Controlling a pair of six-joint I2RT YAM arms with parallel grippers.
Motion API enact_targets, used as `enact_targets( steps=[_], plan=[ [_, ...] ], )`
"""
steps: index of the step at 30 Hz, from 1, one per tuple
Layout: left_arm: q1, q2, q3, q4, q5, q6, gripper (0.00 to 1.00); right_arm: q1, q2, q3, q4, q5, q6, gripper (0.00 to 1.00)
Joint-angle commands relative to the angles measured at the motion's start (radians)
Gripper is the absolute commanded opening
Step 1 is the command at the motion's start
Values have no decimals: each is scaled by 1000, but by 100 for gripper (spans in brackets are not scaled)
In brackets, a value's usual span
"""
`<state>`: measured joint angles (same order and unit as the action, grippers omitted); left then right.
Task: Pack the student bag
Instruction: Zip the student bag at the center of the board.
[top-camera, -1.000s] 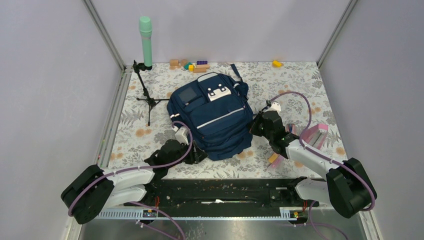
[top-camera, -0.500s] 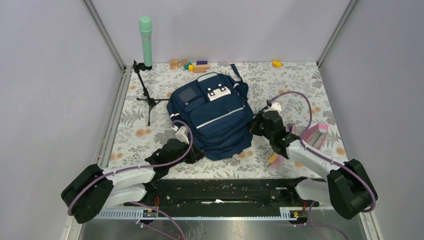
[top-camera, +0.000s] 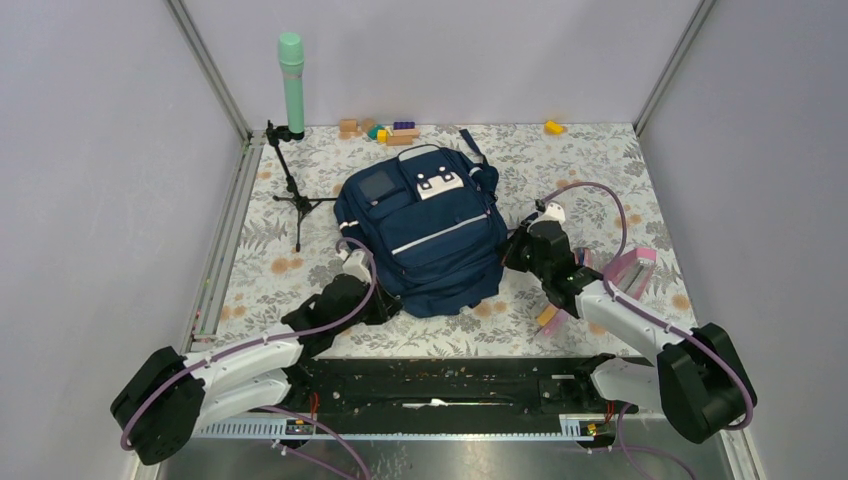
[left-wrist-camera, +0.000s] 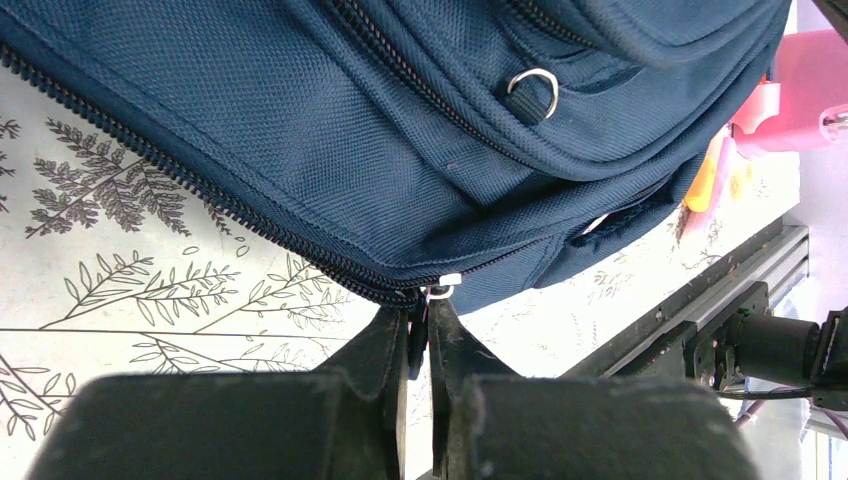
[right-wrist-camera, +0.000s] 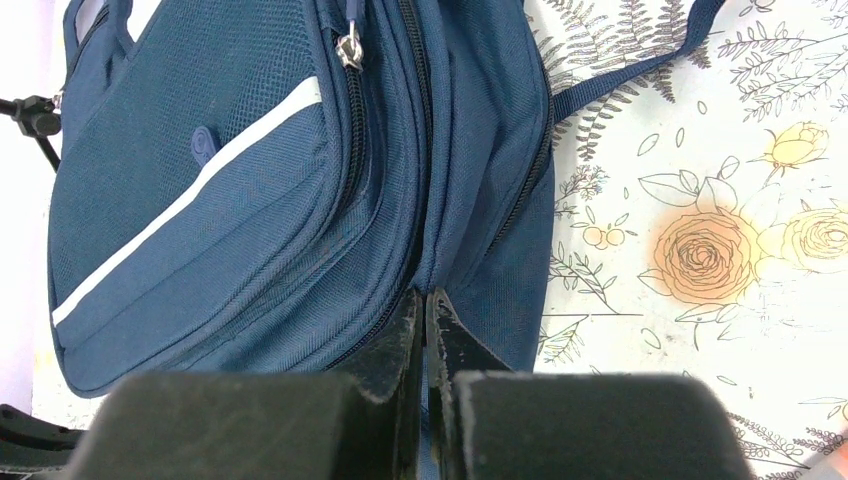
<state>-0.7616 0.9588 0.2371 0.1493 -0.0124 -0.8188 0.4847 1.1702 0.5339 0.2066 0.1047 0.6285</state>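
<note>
The navy-blue student bag (top-camera: 425, 235) lies flat on the flowered table, white patch (top-camera: 437, 184) facing up. My left gripper (top-camera: 383, 304) is at its near-left corner. In the left wrist view it (left-wrist-camera: 421, 305) is shut on a dark zipper pull hanging from a silver ring (left-wrist-camera: 441, 289) at the end of the bag's (left-wrist-camera: 330, 130) main zip. My right gripper (top-camera: 512, 256) is at the bag's right side. In the right wrist view it (right-wrist-camera: 426, 300) is shut on a fold of bag (right-wrist-camera: 250, 200) fabric beside a zip seam.
A green cylinder (top-camera: 291, 80) stands on a black tripod (top-camera: 297, 200) at the back left. Toy blocks (top-camera: 385, 130) and a yellow piece (top-camera: 553, 127) lie along the back wall. A pink item (top-camera: 630, 268) and an orange item (top-camera: 548, 318) lie near my right arm. A black rail (top-camera: 440, 385) runs along the front.
My left arm has drawn back a little to the left, its gripper staying at the bag's near corner. The bag has shifted slightly. The right arm has barely moved.
</note>
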Motion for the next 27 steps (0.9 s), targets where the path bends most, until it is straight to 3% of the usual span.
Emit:
enact_targets(
  steps=[1, 4, 7, 9, 13, 16, 24, 27],
  plan=[
    [23, -47, 26, -62, -73, 41, 0, -56, -33, 16, 41, 55, -57, 0],
    [23, -51, 32, 1, 41, 112, 0, -57, -45, 33, 57, -119, -142, 2],
    [22, -41, 71, -30, 73, 157, 0, -57, -97, 23, -8, -230, -193, 48],
    [23, -35, 84, -41, 85, 171, 0, -57, -158, -4, -83, -253, -196, 62],
    [22, -20, 94, -14, 117, 174, 0, -57, -293, -104, -165, -293, -87, 65],
    [23, 6, 96, 30, 155, 173, 0, -55, -329, -200, -111, -365, 50, 65],
    [22, 55, 117, 62, 184, 178, 0, 89, -206, -249, 81, -341, 226, 67],
    [22, 51, 120, 59, 186, 181, 0, 114, -155, -303, 233, -310, 320, 75]
  ],
)
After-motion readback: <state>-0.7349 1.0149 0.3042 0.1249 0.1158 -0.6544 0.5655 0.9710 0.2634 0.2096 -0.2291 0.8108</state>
